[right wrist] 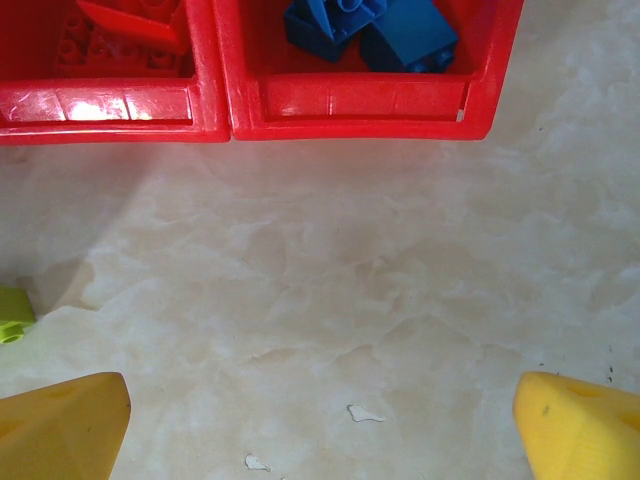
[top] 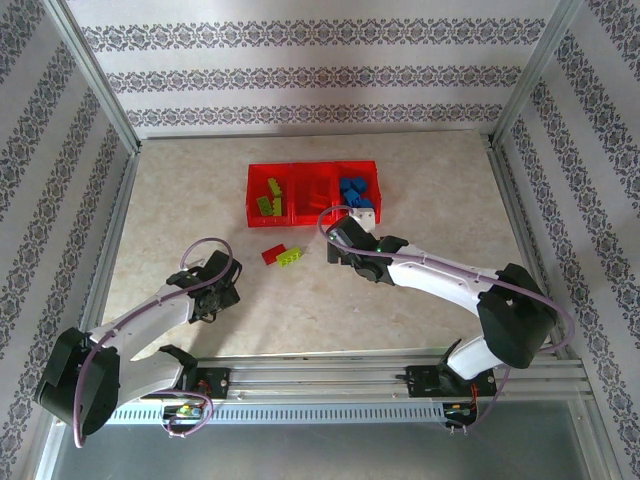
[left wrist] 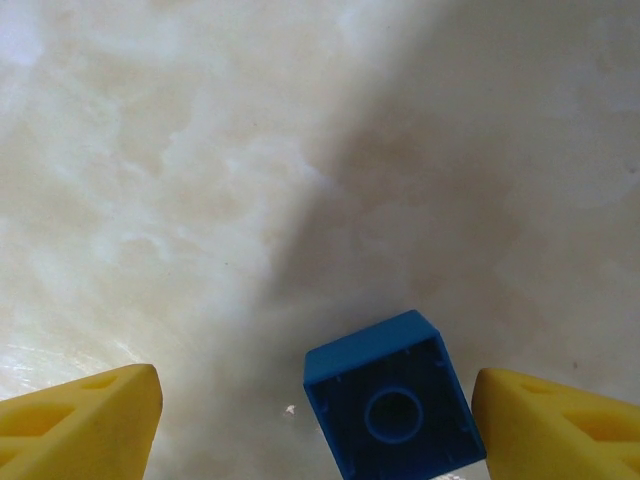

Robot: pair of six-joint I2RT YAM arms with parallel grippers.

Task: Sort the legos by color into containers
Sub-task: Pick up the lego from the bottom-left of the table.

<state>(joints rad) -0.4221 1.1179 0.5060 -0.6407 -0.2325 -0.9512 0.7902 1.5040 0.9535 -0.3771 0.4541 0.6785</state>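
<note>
Left gripper [left wrist: 315, 385]: the nearest item, low over the near left of the table [top: 440, 250]. We log its jaws as spread, one on either side of a brick and not pinching it.
Blue brick [left wrist: 395, 405]: on the table between those jaws, its hollow underside turned toward the wrist camera. It is well apart from the left jaw and just beside the right one; we cannot tell whether it touches. The left wrist view supplies the brick, and the top view supplies where on the table the gripper hangs.
Red brick [top: 272, 254]: loose on the table on the near side of the tray, placed for us by the top view.
Lime brick [top: 291, 257]: just right of the red brick, close against it. The right wrist view has a lime corner at its left edge.
Right gripper [right wrist: 322, 390]: jaws spread wide over bare table with nothing between them. The top view sets it just near of the tray's right bin, right of the loose pair.
Tray [right wrist: 350, 105]: three red bins in a row at the far centre of the table. The right wrist view gives us the near walls of the middle and right bins close up.
Lime bricks [top: 270, 197]: left bin.
Red bricks [top: 318, 192]: middle bin. Their studs are plainer in the right wrist view.
Blue bricks [right wrist: 370, 30]: right bin.
</note>
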